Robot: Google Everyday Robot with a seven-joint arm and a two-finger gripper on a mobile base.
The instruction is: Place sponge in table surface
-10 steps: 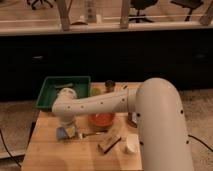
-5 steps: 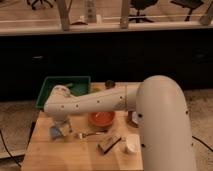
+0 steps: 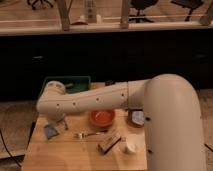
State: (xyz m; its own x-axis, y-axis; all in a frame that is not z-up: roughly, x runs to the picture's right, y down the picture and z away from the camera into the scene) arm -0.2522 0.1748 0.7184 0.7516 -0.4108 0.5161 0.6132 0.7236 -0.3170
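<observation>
The blue-grey sponge (image 3: 50, 131) is held up above the light wooden table surface (image 3: 75, 155), near its left edge. My gripper (image 3: 56, 122) hangs from the white arm's wrist at the left, right above the sponge and touching or nearly touching it. The big white arm (image 3: 100, 100) reaches across from the right and hides much of the table's back part.
A green tray (image 3: 75, 81) stands at the back left. An orange bowl (image 3: 101, 119) is at the middle, with a fork (image 3: 87, 134) in front of it. A brown wooden block (image 3: 110, 142), a white cup (image 3: 130, 146) and a dark round dish (image 3: 135, 119) lie to the right.
The arm swung left and lifted the sponge near the table's left edge. In the last half second it kept moving.
</observation>
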